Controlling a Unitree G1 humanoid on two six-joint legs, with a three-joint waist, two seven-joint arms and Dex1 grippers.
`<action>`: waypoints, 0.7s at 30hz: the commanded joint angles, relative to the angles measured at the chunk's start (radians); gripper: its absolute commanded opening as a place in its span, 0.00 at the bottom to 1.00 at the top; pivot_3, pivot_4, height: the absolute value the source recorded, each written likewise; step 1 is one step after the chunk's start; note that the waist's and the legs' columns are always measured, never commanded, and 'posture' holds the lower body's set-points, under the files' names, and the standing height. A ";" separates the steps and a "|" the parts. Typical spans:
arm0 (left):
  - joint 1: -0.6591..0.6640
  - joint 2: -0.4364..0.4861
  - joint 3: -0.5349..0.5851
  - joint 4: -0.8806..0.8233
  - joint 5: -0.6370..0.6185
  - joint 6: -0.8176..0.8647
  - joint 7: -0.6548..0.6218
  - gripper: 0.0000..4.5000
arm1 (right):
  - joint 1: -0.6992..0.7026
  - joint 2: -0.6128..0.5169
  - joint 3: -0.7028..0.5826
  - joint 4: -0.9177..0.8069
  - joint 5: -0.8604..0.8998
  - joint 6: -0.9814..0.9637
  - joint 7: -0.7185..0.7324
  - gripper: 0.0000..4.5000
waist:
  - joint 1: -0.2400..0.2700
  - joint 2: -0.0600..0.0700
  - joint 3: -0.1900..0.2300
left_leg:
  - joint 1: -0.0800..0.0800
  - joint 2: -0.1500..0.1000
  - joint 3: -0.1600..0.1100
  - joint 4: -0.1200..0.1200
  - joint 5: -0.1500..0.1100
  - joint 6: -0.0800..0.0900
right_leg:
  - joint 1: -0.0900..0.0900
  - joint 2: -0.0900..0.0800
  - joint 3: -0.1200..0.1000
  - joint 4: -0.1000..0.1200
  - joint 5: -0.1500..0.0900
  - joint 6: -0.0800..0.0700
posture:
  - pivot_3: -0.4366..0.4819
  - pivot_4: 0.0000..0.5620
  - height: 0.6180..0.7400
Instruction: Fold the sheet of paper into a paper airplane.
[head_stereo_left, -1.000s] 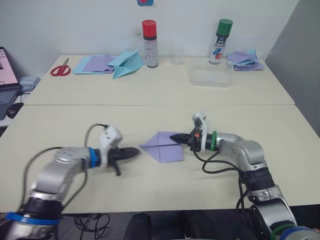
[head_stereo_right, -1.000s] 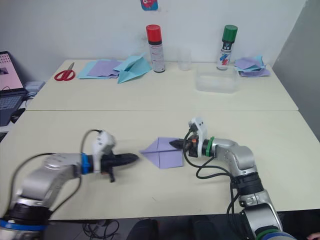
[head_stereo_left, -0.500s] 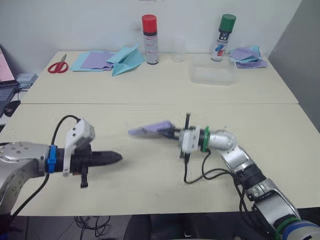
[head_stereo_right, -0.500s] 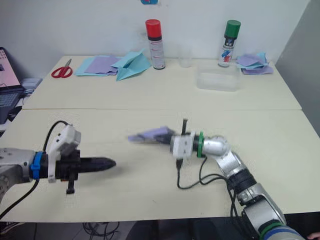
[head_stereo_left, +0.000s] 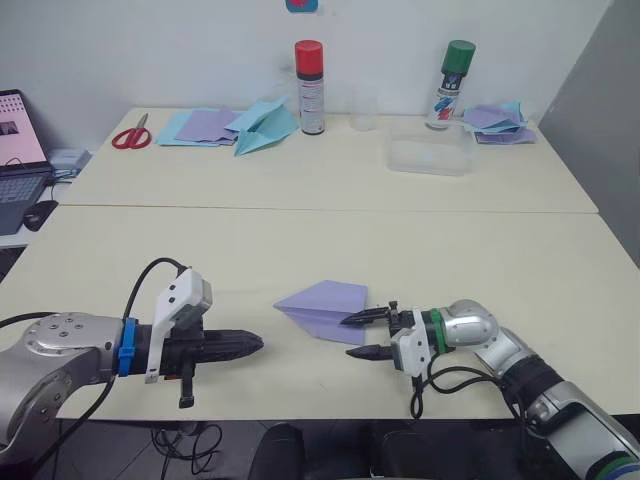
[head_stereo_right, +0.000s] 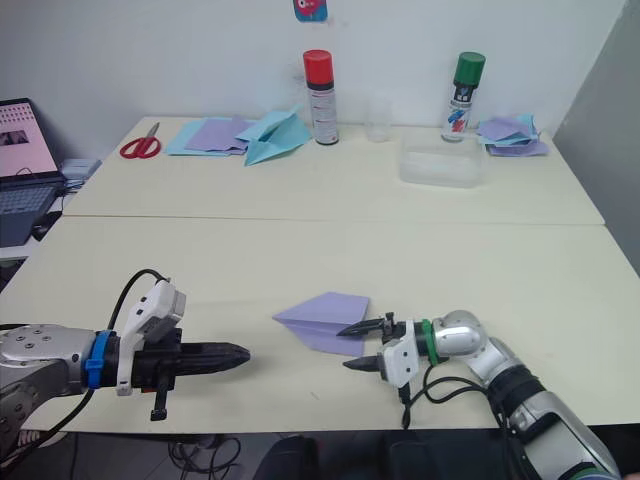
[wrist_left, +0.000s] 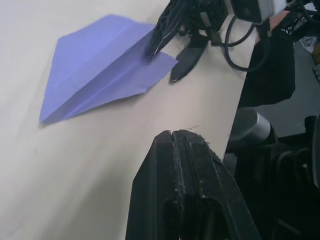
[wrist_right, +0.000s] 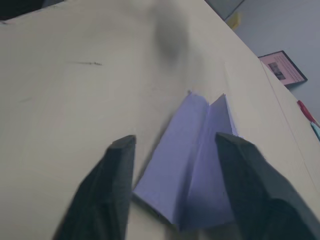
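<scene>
- Left eye view: the paper airplane (head_stereo_left: 322, 308) lies flat on the near table (head_stereo_left: 300, 250) again, no longer lifted as it was half a second ago; the right gripper (head_stereo_left: 366, 334) has let go, its fingers spread at the tail edge.
- Left wrist view: the left gripper (wrist_left: 175, 145) is closed on nothing, short of the nose.
- Right wrist view: the open fingers (wrist_right: 112, 170) straddle the tail; folding looks nearly finished.

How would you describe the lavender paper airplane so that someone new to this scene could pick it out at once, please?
Start at the near table, the one the two arms reach over. The paper airplane lies flat near its middle, just ahead of the open right gripper and pointing towards the shut left gripper. It is the lone pale lavender wedge there; the other paper plane is light blue, on the far table.
</scene>
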 joint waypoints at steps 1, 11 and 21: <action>-0.039 -0.024 -0.030 0.040 0.037 -0.050 0.027 0.00 | 0.026 -0.058 -0.035 -0.087 0.111 0.042 0.073 0.77 | 0.001 0.000 0.000 | 0.000 0.000 0.000 0.000 0.000 0.000 | 0.000 0.000 0.000 0.000 0.000 0.000 | 0.48 0.27 1.00; -0.388 -0.298 -0.310 0.396 0.331 -0.335 0.134 0.00 | 0.001 0.012 -0.159 -0.422 0.298 0.624 -0.017 0.31 | -0.001 0.000 0.000 | -0.001 0.000 0.001 0.002 0.000 0.000 | -0.001 0.005 0.000 0.001 0.003 0.002 | 0.48 0.27 1.00; -0.334 -0.267 -0.401 0.393 0.386 -0.365 0.042 0.00 | 0.028 0.062 -0.163 -0.579 0.278 1.107 -0.097 0.01 | 0.000 0.000 0.000 | -0.003 0.001 0.001 0.000 0.000 0.000 | -0.003 0.006 0.000 0.000 0.005 -0.003 | 0.48 0.27 1.00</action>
